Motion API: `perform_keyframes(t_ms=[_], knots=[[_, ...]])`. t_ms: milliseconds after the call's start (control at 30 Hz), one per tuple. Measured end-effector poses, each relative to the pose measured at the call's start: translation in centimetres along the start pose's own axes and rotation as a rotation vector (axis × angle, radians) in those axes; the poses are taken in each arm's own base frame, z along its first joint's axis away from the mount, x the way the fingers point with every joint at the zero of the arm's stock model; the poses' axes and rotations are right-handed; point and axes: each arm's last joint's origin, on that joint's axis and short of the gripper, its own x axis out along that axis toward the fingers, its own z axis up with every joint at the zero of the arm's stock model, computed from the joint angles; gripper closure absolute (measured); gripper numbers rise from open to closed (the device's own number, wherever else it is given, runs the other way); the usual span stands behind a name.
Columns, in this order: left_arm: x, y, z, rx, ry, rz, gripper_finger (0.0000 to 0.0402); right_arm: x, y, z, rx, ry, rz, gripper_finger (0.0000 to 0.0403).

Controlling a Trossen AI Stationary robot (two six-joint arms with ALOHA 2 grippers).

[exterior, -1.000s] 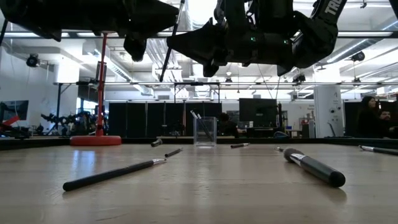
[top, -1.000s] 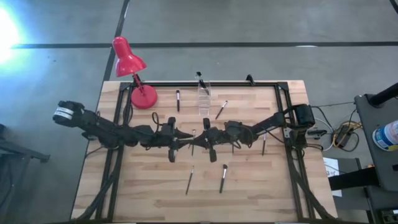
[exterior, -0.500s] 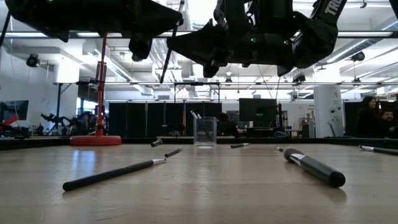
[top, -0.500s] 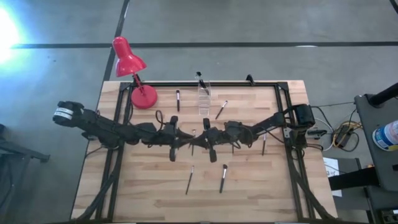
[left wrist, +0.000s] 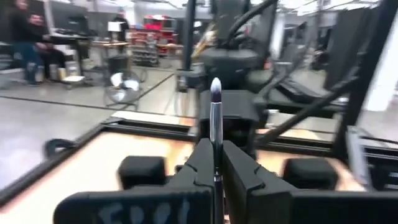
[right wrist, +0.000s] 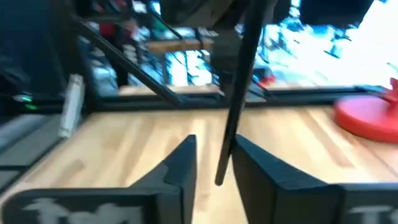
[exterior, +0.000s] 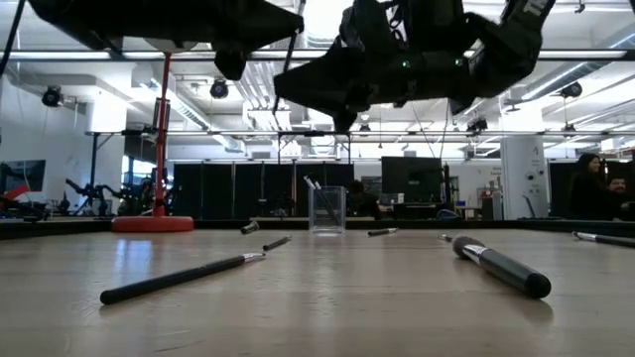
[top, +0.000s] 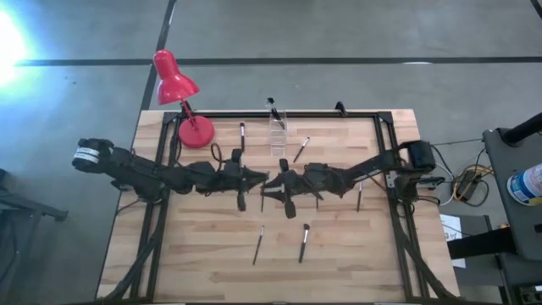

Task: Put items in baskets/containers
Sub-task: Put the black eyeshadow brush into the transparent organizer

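My left gripper point(left wrist: 216, 177) and my right gripper point(right wrist: 214, 165) meet tip to tip above the table's middle point(top: 264, 181). The left one is shut on a thin brush point(left wrist: 216, 127) with a dark handle and a silver ferrule. Its bristle tip point(left wrist: 216, 87) points up and away. My right gripper is open. The brush's handle end point(right wrist: 219, 180) hangs between its fingers, close to one of them. The clear holder point(top: 277, 135) point(exterior: 326, 210) stands near the far edge with a few brushes upright in it. Several other brushes lie flat on the table point(top: 303, 241) point(top: 257, 246). My left gripper pinches the brush between its two fingers point(left wrist: 200, 165), on the handle just below the ferrule point(left wrist: 216, 163). The fingers come level from the table's left and lie across the brush. The brush is lifted clear and stands roughly upright, bristle end up.
A red desk lamp point(top: 176, 80) stands at the far left corner on its round base point(exterior: 152, 224). Loose brushes lie near the holder point(top: 242, 135) point(top: 301, 150), to the right point(top: 359, 196) and near the camera point(exterior: 184, 278) point(exterior: 501, 268). A black frame point(top: 339, 114) edges the table.
My left gripper has moved slightly toward the table's far edge, and both arms have risen a little. The held brush has gone up with them: its lower end no longer hangs below the arms in the low view.
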Motion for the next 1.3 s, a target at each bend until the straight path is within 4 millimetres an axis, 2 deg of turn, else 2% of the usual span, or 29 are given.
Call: perform_keyframes(t_ms=[100, 167, 333, 467, 600, 833, 933, 1300], knots=[[0.7, 1.2, 0.9, 0.032, -0.002, 0.09, 0.0395, -1.3, -0.1, -0.2, -0.038, 0.107, -0.108, 0.028], [1.1, 2.1, 1.4, 0.046, 0.001, 0.133, 0.0395, -2.3, 0.1, -0.8, -0.052, 0.14, -0.173, 0.0281], [2.7, 5.1, 1.7, 0.062, 0.017, 0.239, 0.0395, -5.7, 0.9, -1.8, -0.062, 0.122, -0.259, 0.0334], [4.4, 7.7, 1.0, 0.073, 0.058, 0.295, 0.0395, -8.4, 1.6, -3.0, -0.058, 0.089, -0.263, 0.0386], [6.5, 10.0, 1.4, 0.104, 0.077, 0.326, 0.0395, -10.4, 1.9, -3.6, -0.042, 0.038, -0.283, 0.0392], [9.7, 13.8, 2.1, 0.096, 0.081, 0.325, 0.0395, -11.7, 2.0, -3.9, -0.057, 0.014, -0.302, 0.0394], [10.5, 14.8, 1.6, 0.093, 0.114, 0.337, 0.0395, -11.6, 2.0, -3.9, -0.06, 0.008, -0.296, 0.0394], [11.2, 17.3, -0.8, 0.083, 0.166, 0.375, 0.0395, -11.5, 2.1, -3.8, -0.066, 0.005, -0.291, 0.0394]])
